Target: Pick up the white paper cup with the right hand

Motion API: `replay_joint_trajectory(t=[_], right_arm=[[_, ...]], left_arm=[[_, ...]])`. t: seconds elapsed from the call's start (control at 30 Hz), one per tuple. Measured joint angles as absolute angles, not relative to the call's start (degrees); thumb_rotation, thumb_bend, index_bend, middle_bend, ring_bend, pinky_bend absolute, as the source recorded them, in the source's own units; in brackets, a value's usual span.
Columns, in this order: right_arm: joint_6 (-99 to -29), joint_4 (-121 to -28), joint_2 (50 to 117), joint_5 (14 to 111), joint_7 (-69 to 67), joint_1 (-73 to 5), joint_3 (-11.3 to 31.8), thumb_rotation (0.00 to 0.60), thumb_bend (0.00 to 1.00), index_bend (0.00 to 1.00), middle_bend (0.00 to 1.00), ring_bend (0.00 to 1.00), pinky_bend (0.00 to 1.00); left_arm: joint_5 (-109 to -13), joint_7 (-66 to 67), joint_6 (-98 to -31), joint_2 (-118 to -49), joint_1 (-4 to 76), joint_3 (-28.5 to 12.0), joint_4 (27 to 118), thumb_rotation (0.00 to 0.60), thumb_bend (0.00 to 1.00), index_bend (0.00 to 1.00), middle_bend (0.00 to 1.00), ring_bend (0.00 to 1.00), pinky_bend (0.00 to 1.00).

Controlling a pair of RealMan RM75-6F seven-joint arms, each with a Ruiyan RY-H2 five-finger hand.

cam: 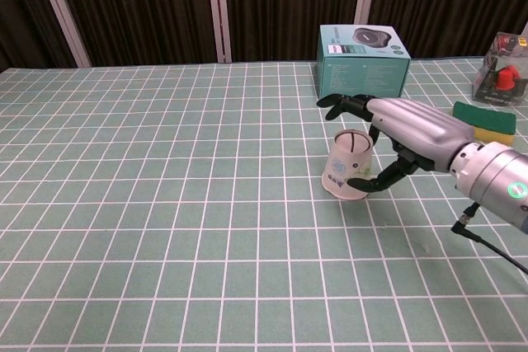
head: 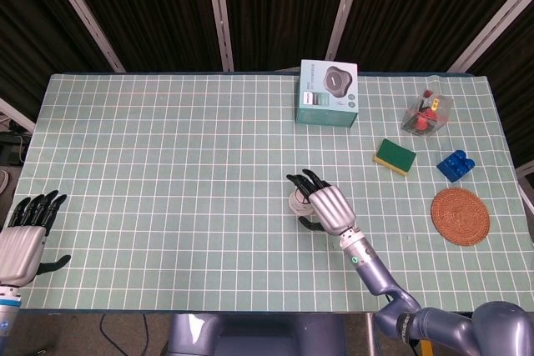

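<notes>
Green gridded cloth covers the surface (head: 167, 164), where the inverted white paper cup (cam: 346, 176) stands mid-table, no longer held by the right robot hand (cam: 404, 133) with fingers spread above it, so lifting could let it slip.

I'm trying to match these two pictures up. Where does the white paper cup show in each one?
Head view: the white paper cup sits just right of the picture's centre, mostly covered by the right hand.
Chest view: the cup stands upside down on the table right of centre, the hand reaching over it from the right.
Shared landmark: the teal box, farther back on the table in both.
</notes>
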State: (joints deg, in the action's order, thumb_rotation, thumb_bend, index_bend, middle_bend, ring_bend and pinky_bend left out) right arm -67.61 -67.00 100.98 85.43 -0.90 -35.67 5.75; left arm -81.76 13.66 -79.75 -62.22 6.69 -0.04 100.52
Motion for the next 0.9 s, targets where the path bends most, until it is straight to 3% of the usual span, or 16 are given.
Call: replay_joint_trajectory(t=[0.17,0.47,0.63,0.9], right_arm=[[-70.0,-71.6,98.2,86.5,-0.5,-34.6,5.6,0.600,0.09,0.04,0.10,0.00,0.22],[-79.7,-79.1,86.2,91.2,0.4,-29.4,3.6,0.600,0.03,0.01,0.03,0.00,0.02],[-87.5,-79.3,79.4,93.0,-0.2,-24.0,2.0,0.600,0.00,0.00,0.00,0.00,0.00],[-91.6,-86.2,69.1,91.1,-2.9,-15.5,-1.5,0.600,0.00,0.00,0.00,0.00,0.00]], left_arm=[[-82.6,13.1,-80.1,-61.8,6.6,0.2,100.8,0.600,0.00,0.00,0.00,0.00,0.00],[-85.6,12.3,-82.1,-61.3,5.8,0.9,101.4,0.600,0.00,0.00,0.00,0.00,0.00],[-88.0,12.8,-83.8,-62.2,5.4,1.2,100.4,0.600,0.00,0.00,0.00,0.00,0.00],[-90.5,12.6,-86.6,-63.4,4.5,1.4,99.1,0.600,0.00,0.00,0.00,0.00,0.00]])
